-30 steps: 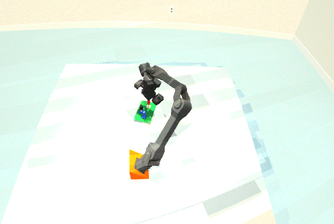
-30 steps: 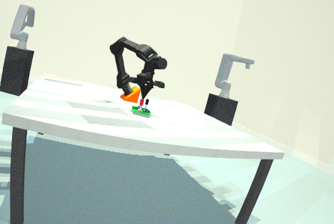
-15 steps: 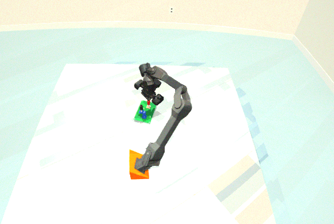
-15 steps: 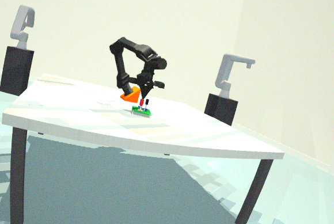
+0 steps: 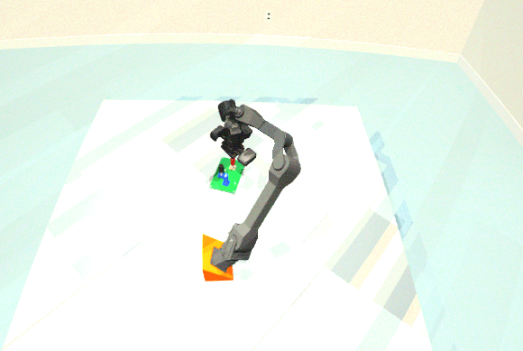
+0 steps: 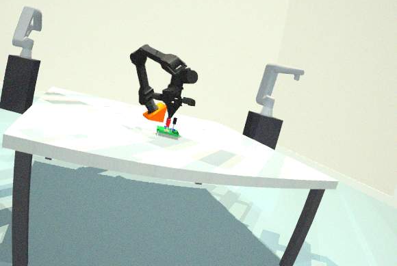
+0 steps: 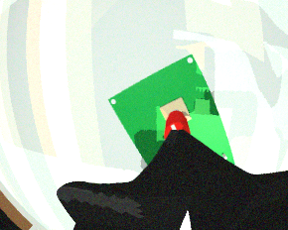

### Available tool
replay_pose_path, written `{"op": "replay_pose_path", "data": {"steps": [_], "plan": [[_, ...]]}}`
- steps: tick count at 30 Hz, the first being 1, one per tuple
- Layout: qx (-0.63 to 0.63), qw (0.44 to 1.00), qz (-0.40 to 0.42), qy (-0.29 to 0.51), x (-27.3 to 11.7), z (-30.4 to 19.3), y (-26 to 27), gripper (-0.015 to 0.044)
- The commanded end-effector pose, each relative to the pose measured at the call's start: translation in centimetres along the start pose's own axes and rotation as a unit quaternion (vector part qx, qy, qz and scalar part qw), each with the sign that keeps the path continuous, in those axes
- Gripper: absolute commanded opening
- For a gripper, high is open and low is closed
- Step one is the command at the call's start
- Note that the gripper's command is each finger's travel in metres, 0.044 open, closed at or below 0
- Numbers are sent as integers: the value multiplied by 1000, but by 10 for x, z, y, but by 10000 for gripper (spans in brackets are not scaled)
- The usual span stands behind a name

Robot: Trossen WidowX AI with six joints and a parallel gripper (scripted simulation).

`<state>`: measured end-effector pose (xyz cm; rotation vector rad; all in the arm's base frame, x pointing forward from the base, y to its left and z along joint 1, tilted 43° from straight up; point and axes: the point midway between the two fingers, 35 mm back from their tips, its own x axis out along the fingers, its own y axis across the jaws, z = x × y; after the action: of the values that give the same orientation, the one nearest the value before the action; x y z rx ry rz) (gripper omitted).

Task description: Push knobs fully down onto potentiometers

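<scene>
The green board [image 5: 231,187] [image 6: 161,131] [image 7: 144,94] is on the white table [image 5: 149,293] [image 6: 103,150], near the middle in the side view. A red knob [image 5: 233,161] [image 6: 168,122] [image 7: 177,121] stands up over a pale block on it. Just beside it, to the right in the side view, is a black knob [image 5: 221,168] [image 6: 174,120]. It stands up high too, so I think it still needs its push.

The gripper [image 5: 234,156] [image 6: 170,117] [image 7: 177,135] is right above the red knob. Its jaws are closed with nothing in them. The tips look as if they touch the knob's top, but I cannot be sure. I think the job now is to push the red knob down. I cannot tell how far down it has gone.

The next move should be slow and straight down, right over the middle, till the knob sits on its block. A sideways push could snap the part off. Then the black knob needs the same.

Farther out, the arm bends back to its orange base [image 5: 218,276] [image 6: 157,117].
</scene>
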<state>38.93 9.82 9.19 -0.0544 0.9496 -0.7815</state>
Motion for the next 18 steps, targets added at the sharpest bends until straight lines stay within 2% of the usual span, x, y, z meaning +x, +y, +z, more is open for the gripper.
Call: {"op": "replay_pose_path", "data": {"steps": [1, 18], "plan": [[2, 1000, -7, 3, 10, 1, -2, 0], [2, 1000, -7, 3, 13, 0, -3, 0]]}}
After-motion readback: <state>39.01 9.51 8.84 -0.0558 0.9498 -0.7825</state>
